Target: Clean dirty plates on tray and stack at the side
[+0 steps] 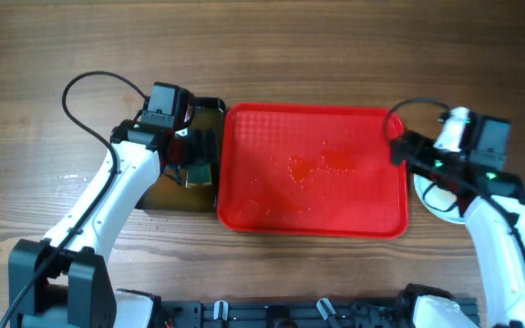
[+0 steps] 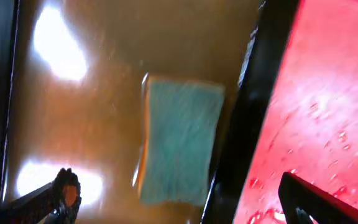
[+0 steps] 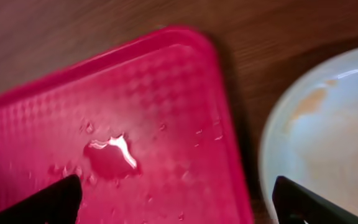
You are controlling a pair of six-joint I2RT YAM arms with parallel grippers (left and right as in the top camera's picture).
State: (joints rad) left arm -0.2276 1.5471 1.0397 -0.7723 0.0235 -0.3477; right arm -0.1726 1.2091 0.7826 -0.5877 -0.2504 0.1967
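The red tray (image 1: 244, 137) lies mid-table with no plates on it, only water drops and orange smears. It also shows in the right wrist view (image 3: 135, 93) and the left wrist view (image 2: 334, 93). Pale plates (image 1: 424, 189) sit on the wood right of the tray, mostly hidden under my right arm; one (image 3: 328, 130) shows a faint orange stain. My right gripper (image 3: 179, 202) is open and empty, straddling the tray's right rim beside the plate. My left gripper (image 2: 179, 199) is open and empty over the black basin, just above a teal sponge (image 2: 182, 140) in brown water.
The black basin (image 1: 210, 105) of brownish water stands against the tray's left edge. Black cables loop over the wood behind both arms. Bare wooden table (image 1: 335, 46) lies at the back.
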